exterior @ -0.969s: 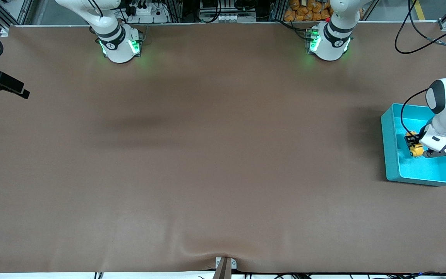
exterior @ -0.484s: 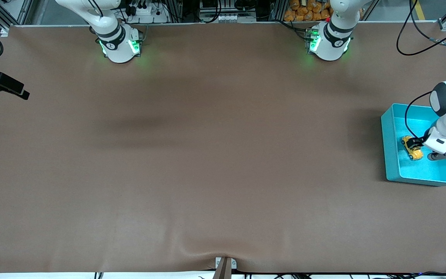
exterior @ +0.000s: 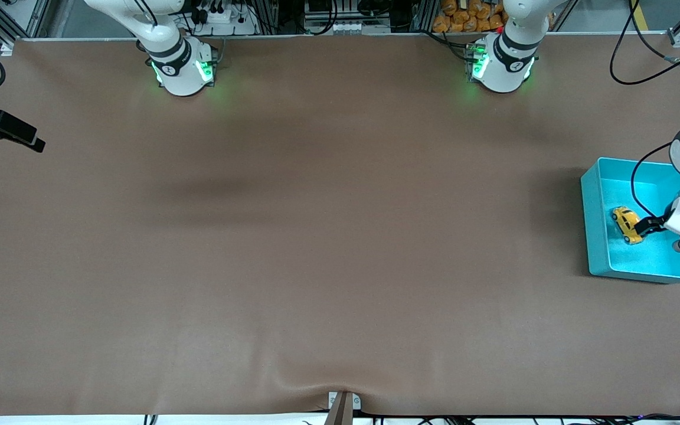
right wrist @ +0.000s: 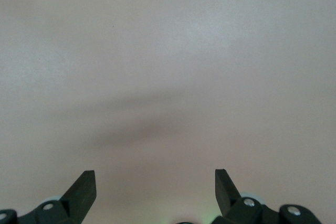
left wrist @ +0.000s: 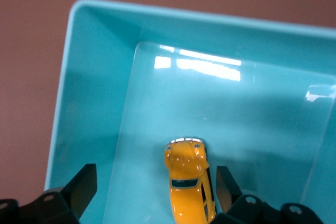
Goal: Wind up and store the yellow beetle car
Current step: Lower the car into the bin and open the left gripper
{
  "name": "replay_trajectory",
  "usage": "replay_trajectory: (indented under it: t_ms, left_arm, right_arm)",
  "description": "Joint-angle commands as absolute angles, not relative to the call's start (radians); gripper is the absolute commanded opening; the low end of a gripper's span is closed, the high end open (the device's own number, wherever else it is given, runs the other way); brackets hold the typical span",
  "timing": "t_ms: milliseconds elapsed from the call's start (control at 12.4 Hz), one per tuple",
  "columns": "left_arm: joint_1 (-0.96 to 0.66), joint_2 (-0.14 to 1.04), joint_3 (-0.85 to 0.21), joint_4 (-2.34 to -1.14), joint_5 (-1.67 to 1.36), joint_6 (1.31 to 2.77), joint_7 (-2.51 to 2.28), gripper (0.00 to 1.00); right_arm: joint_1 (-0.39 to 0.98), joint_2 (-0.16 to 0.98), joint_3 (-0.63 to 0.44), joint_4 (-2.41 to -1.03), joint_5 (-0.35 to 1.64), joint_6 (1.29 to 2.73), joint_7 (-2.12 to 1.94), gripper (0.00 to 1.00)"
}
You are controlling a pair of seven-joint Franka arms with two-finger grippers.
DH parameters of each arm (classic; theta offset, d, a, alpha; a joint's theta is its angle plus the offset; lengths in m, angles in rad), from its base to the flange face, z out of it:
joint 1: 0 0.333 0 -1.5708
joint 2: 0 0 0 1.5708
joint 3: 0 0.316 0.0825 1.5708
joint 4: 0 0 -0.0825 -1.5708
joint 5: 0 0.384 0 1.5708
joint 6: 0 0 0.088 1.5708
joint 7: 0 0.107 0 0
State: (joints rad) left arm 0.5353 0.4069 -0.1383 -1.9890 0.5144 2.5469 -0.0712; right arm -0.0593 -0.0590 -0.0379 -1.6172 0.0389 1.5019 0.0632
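While yellow beetle car lies in turquoise bin, left gripper wide above; right gripper wide, waiting

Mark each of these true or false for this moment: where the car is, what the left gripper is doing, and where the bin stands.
1. The yellow beetle car lies inside the turquoise bin. True.
2. The left gripper is shut on the car. False: its fingers are spread, and the car sits loose on the bin floor.
3. The bin stands at the right arm's end of the table. False: it stands at the left arm's end.
4. The right gripper is open with nothing between its fingers. True.
5. The car lies on its roof. False: it sits on its wheels, roof up.
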Motion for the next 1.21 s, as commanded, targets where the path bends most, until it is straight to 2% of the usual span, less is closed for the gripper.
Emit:
replay_trajectory:
  t_ms: [0,242,323,484,807,969,1130]
  left_arm:
    - [0.525,0.313,-0.181,-2.000,0.525,2.466,-0.069,1.00]
    - [0.430,0.174,-0.213,-1.997,0.500,2.286,-0.034,1.00]
    - [0.381,0.125,-0.215,-1.987,0.404,2.225,-0.014,1.00]
    - [0.338,0.059,-0.215,-1.884,0.150,2.047,0.061,1.00]
    - [0.259,0.038,-0.215,-1.558,0.086,1.615,0.120,1.00]
    - [0.235,0.017,-0.218,-1.487,0.089,1.507,0.121,1.00]
    - [0.192,-0.034,-0.242,-1.491,0.094,1.491,0.114,1.00]
  right_arm:
    - [-0.043,-0.054,-0.032,-1.602,0.032,1.494,0.064,1.00]
    - [-0.029,-0.055,-0.028,-1.595,0.034,1.494,0.066,1.00]
    - [-0.020,-0.055,-0.025,-1.595,0.029,1.494,0.066,1.00]
    - [-0.018,-0.055,-0.025,-1.595,0.031,1.493,0.066,1.00]
    - [0.003,-0.058,-0.021,-1.595,0.029,1.480,0.066,1.00]
    - [0.005,-0.060,-0.020,-1.594,0.031,1.480,0.066,1.00]
    - [0.005,-0.061,-0.014,-1.594,0.032,1.479,0.066,1.00]
